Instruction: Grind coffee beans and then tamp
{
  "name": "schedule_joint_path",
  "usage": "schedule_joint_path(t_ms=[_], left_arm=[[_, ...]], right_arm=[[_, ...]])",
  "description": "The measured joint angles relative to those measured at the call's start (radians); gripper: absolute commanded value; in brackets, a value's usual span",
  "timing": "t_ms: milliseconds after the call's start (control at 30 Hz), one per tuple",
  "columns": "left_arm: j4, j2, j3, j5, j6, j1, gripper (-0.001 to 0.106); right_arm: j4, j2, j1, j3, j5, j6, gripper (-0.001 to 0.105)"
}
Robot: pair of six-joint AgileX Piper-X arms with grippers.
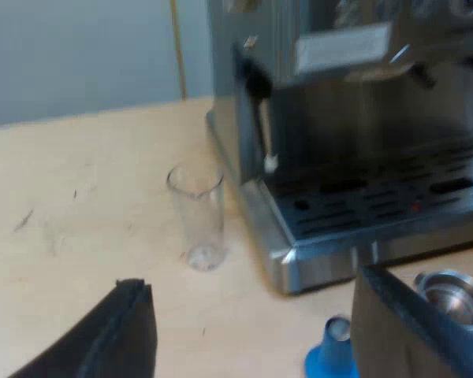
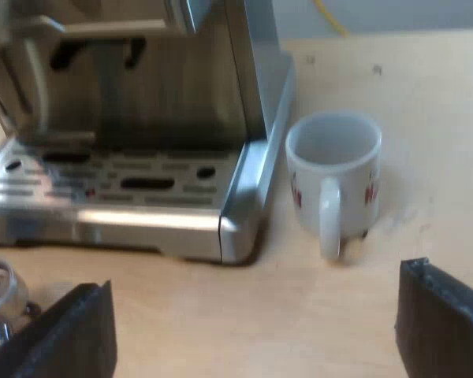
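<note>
Because the metal holder lies loose on the table in front of the espresso machine, with the blue tamper just beside it, the main risk, as I judge it, is a clumsy reach. A finger coming down for the holder could clip the tamper and tip it, or shove the basket aside rather than take it, and I cannot tell which way its handle points. The measuring glass stands upright near the machine's corner and would topple under a wide sweep. My left gripper is spread wide with nothing between its fingers; holder and tamper sit close by one fingertip, the glass farther off. My right gripper is likewise spread and empty over bare table before the drip tray, with the white mug beside the machine ahead.
</note>
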Motion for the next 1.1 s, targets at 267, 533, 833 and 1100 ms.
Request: schedule_joint_path(t_ms=[267, 533, 833, 1100], left_arm=[[-0.048, 0.000, 0.112, -0.015, 0.000, 0.000, 0.056], [-0.051, 0.000, 0.151, -0.016, 0.000, 0.000, 0.056], [-0.047, 0.000, 0.154, -0.016, 0.000, 0.000, 0.056], [-0.047, 0.000, 0.154, -0.016, 0.000, 0.000, 0.056]], right_arm=[[0.004, 0.002, 0.000, 0.156, -0.010, 0.003, 0.074], [-0.001, 0.002, 0.000, 0.235, -0.020, 0.003, 0.074], [-0.009, 0.002, 0.000, 0.267, -0.059, 0.003, 0.074], [-0.008, 0.002, 0.000, 0.267, -0.060, 0.005, 0.074]])
